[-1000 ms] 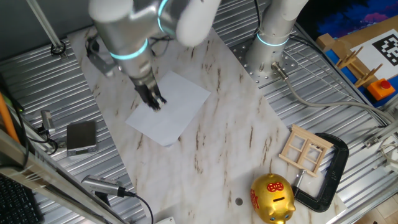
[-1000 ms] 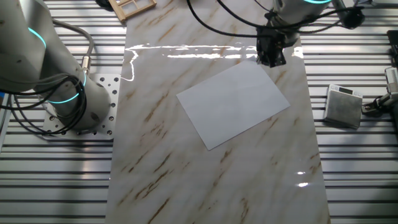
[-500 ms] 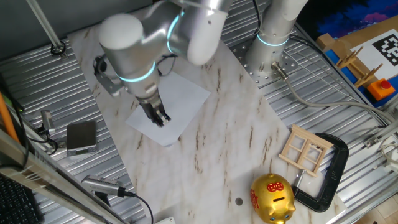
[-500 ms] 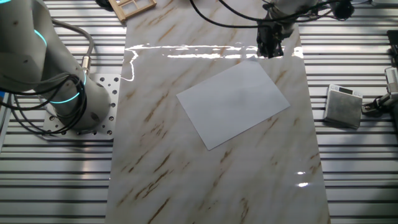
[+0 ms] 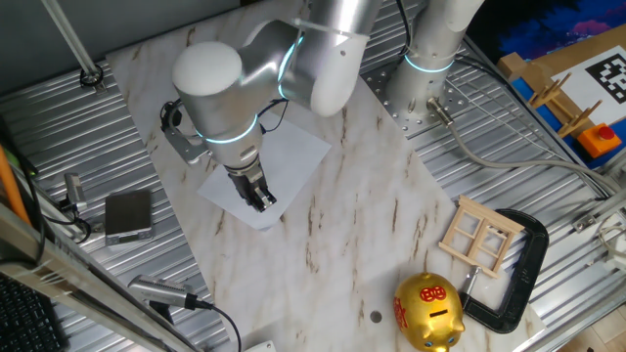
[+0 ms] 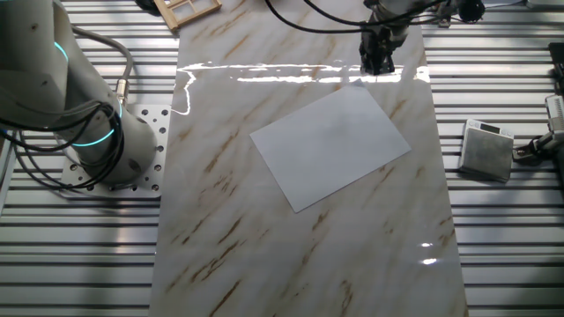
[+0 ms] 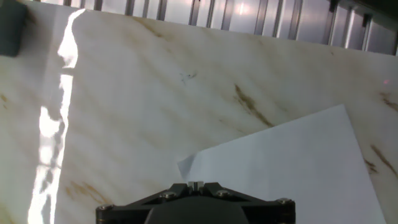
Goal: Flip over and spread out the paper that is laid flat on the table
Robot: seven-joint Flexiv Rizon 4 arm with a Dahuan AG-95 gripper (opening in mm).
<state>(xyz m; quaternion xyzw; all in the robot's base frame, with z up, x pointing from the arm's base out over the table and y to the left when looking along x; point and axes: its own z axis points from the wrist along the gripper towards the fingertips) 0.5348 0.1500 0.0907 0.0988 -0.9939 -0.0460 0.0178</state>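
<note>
A: The thin white rectangular paper sheet [image 6: 330, 147] lies flat, mid-board on the white marble-patterned table with brown streaks [image 6: 229, 255].

B: And the black two-finger gripper [image 5: 261, 198] hangs near the sheet's folded corner. Jaw gap? Closed. Nothing visibly held.

The arm [image 5: 245, 73] is smooth silver-grey with glowing cyan rings at its joints, black cables looping beside it, and a black gripper [image 5: 260, 197]; its base bolts to a perforated plate [image 6: 132, 172].
</note>
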